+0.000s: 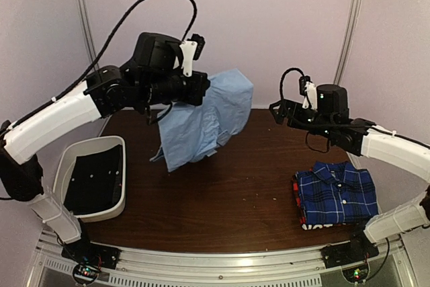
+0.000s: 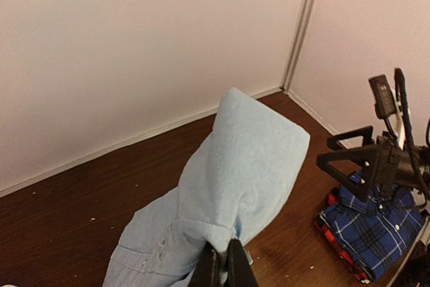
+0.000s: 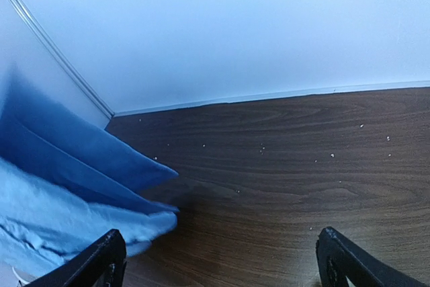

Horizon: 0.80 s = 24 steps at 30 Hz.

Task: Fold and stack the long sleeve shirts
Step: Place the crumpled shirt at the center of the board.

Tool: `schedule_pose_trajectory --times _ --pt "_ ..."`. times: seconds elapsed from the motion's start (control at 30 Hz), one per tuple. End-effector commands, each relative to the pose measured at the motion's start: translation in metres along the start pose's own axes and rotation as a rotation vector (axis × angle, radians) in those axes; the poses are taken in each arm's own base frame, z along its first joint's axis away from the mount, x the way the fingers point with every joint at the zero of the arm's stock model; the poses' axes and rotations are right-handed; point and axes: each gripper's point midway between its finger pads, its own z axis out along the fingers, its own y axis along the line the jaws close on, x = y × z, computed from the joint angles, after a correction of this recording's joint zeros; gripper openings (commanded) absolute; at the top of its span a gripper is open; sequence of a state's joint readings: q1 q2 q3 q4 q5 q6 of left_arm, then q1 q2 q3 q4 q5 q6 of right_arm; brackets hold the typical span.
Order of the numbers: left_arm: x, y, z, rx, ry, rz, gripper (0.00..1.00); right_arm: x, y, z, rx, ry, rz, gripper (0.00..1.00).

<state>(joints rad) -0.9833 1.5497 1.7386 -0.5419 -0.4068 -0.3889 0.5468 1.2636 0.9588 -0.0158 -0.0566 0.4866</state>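
My left gripper (image 1: 201, 90) is shut on the plain light blue shirt (image 1: 205, 122) and holds it bunched above the middle of the table, its lower edge hanging near the tabletop. In the left wrist view the closed fingers (image 2: 225, 263) pinch a fold of this shirt (image 2: 235, 166). My right gripper (image 1: 279, 112) is open and empty, to the right of the hanging shirt; in its own view (image 3: 222, 260) the shirt (image 3: 67, 186) shows at the left. The plaid shirt (image 1: 336, 193) lies folded at the front right on a red/black shirt (image 1: 300, 212).
A white bin with black lining (image 1: 64, 166) stands at the front left of the brown table (image 1: 228, 193). Pale walls and metal posts close the back. The right gripper (image 2: 349, 159) and the plaid stack (image 2: 376, 230) show in the left wrist view.
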Motion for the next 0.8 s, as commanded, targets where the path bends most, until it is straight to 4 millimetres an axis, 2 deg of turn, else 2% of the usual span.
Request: schedule_pose_trajectory --times 0.0,0.07,0.1,0.2,0.27,0.3,0.33,0.37,0.4,0.43,0.47,0.53,0.6,0.7,0.73,0.77 --pt "-0.05 -0.076 -0.024 0.322 -0.14 -0.014 0.0 -0.049 -0.005 -0.039 0.066 -0.165 -0.017 1.0" --pt "-0.058 -0.084 -0.026 0.397 -0.156 -0.037 0.0 -0.057 -0.007 -0.051 0.083 -0.203 -0.028 1.0" --pt "-0.057 -0.079 -0.019 0.413 -0.135 -0.063 0.0 -0.06 -0.008 -0.054 0.089 -0.214 -0.033 1.0" --pt "-0.034 -0.044 0.025 0.467 -0.001 -0.184 0.0 -0.058 -0.009 -0.053 0.1 -0.203 -0.046 1.0" --pt "0.0 -0.013 0.068 0.45 0.13 -0.261 0.0 -0.051 -0.008 -0.044 0.091 -0.165 -0.052 1.0" --pt "0.036 0.0 0.102 0.409 0.244 -0.299 0.0 -0.046 -0.007 -0.039 0.081 -0.142 -0.052 1.0" --pt "0.053 0.013 0.118 0.389 0.305 -0.326 0.0 -0.04 -0.006 -0.032 0.071 -0.118 -0.052 1.0" --pt "0.088 0.025 0.147 0.357 0.397 -0.357 0.0 -0.034 -0.005 -0.026 0.061 -0.091 -0.051 1.0" --pt "0.114 0.037 0.166 0.327 0.459 -0.383 0.03 -0.027 -0.004 -0.019 0.051 -0.062 -0.051 1.0" --pt "0.131 0.047 0.179 0.303 0.501 -0.396 0.22 -0.02 -0.001 -0.012 0.032 -0.029 -0.054 1.0" --pt "0.14 0.052 0.186 0.286 0.521 -0.399 0.38 -0.01 0.0 -0.004 0.018 0.012 -0.062 1.0" --pt "0.142 0.059 0.192 0.253 0.516 -0.387 0.63 0.005 0.001 0.006 0.004 0.079 -0.083 1.0" --pt "0.134 0.063 0.188 0.231 0.489 -0.374 0.77 0.02 0.0 0.012 -0.011 0.133 -0.106 1.0" --pt "0.125 0.07 0.177 0.195 0.46 -0.343 0.82 0.047 -0.003 0.019 -0.034 0.202 -0.138 1.0" --pt "0.127 0.073 0.162 0.183 0.465 -0.329 0.82 0.065 -0.002 0.022 -0.056 0.253 -0.161 1.0" --pt "0.131 0.074 0.155 0.178 0.473 -0.318 0.82 0.075 -0.001 0.022 -0.064 0.279 -0.175 1.0"
